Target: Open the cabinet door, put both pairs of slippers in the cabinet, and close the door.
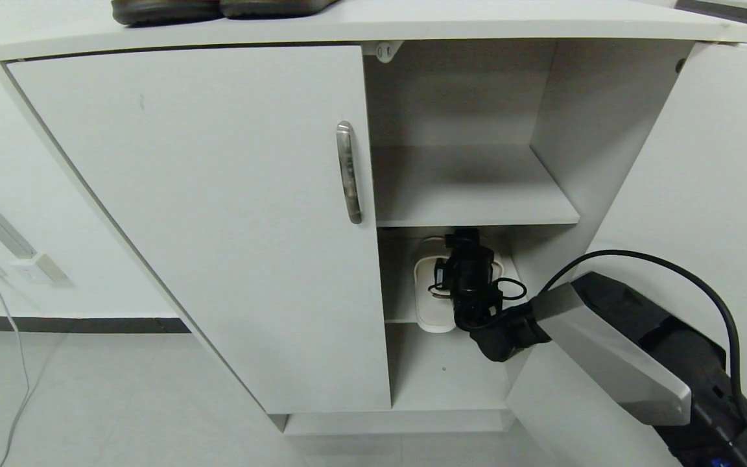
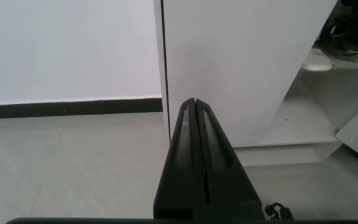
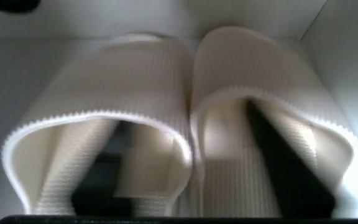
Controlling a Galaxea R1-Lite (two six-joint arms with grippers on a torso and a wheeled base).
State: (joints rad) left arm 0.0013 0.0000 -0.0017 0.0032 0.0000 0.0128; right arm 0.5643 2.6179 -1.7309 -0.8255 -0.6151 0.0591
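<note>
White cabinet (image 1: 477, 23) on pale floor (image 1: 120, 402) against a white wall; left door (image 1: 218, 214) closed, right door (image 1: 704, 168) swung wide. Dark slippers (image 1: 218, 8), top edge of my head frame, on the cabinet top. White slippers (image 1: 426, 305), centre frame, middle shelf: my right gripper (image 1: 466, 250) has its jaws apart, one finger inside each slipper. Left gripper (image 2: 195, 107): jaws pressed together, empty, above the floor.

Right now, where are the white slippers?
In the head view, the white slippers sit on the cabinet's middle shelf, in its open right half, with the right pincer in them.
</note>
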